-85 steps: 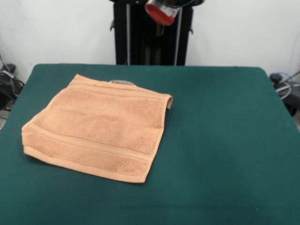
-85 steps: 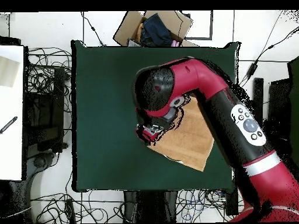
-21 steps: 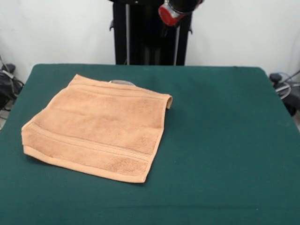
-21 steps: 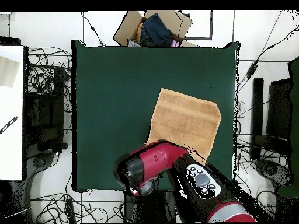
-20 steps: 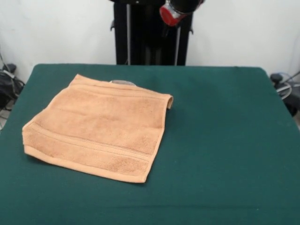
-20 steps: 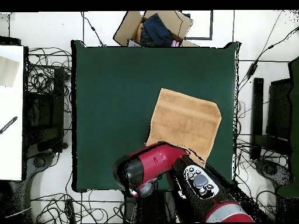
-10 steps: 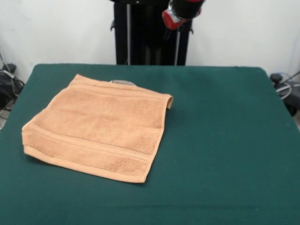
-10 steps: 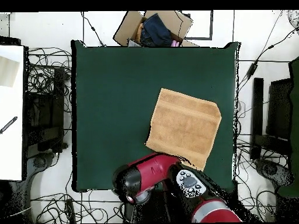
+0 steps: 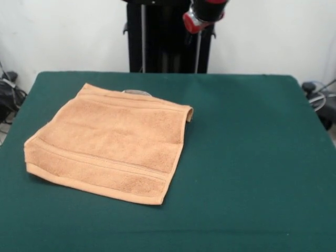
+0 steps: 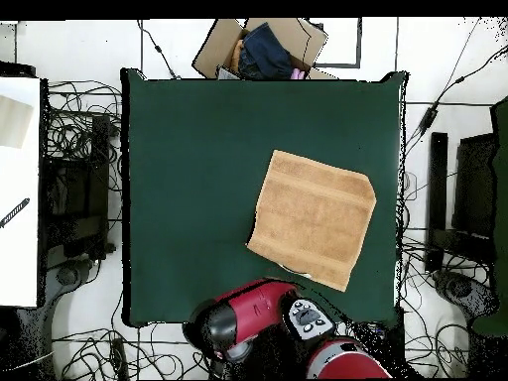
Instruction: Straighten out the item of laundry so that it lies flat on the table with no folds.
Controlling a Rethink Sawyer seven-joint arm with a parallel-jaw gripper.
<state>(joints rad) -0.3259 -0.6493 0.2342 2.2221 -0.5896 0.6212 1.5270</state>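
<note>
The item of laundry (image 9: 110, 142) is a light orange-tan towel on the left half of the green table (image 9: 252, 157). It lies mostly flat with band stripes near its front hem. Its far right corner (image 9: 189, 113) curls up, and a small pale tag (image 9: 137, 93) peeks out at the far edge. From above, the item of laundry (image 10: 313, 218) sits right of the middle of the table (image 10: 189, 179). A red and black part of the arm (image 9: 203, 13) shows at the top edge of the front view, and the arm (image 10: 243, 322) is drawn back over the table's bottom edge. The gripper itself shows only in part.
A cardboard box (image 10: 263, 48) holding dark cloth stands beyond the table's top edge. Cables lie on the floor around the table. A white surface (image 10: 20, 189) stands at the left. The black pedestal (image 9: 163, 42) rises behind the table's far edge.
The arm has drawn back off the towel and further toward its base over the table's edge. The towel has not moved.
</note>
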